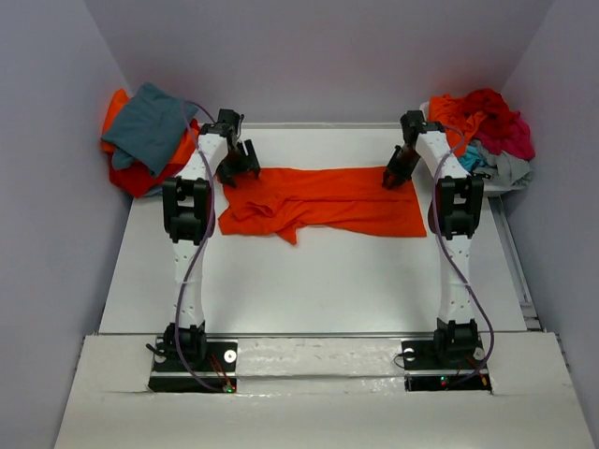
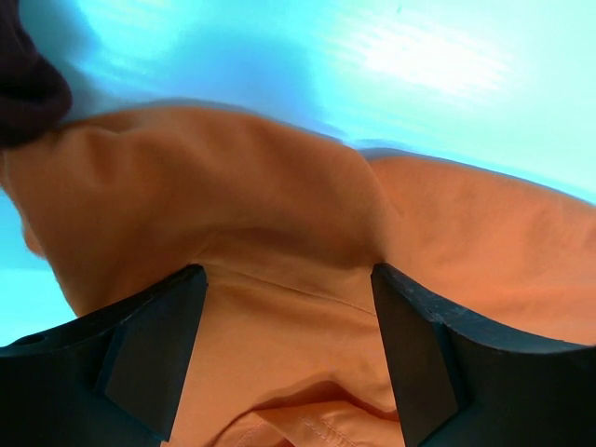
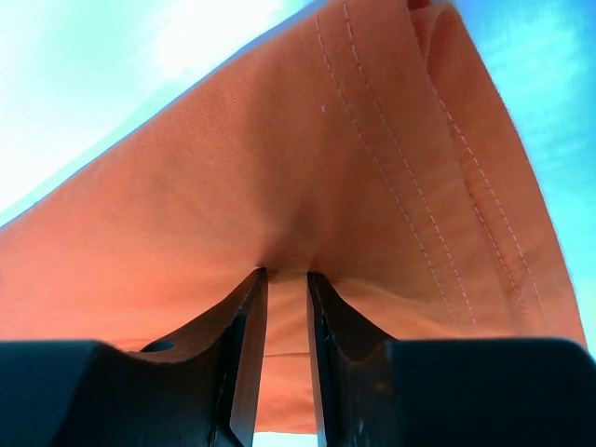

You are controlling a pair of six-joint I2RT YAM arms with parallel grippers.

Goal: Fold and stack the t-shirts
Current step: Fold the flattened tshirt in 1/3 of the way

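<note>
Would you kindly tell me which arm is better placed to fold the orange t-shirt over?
Right, probably: the right pincer is only part open beside the hemmed edge of the orange t-shirt, while the left pincer stands open around a cloth bulge, gripping nothing.

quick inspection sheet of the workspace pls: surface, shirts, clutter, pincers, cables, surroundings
surface: white table, one shirt lying on it
job's things: orange t-shirt spread across the far middle, rumpled at its left end; left pile and right pile of shirts in the far corners
clutter: nothing seen
grippers: left pincer open, cloth between its fingers; right pincer part open at the orange t-shirt's right end
cables: purple cables along both arms
surroundings: plain walls on three sides
</note>
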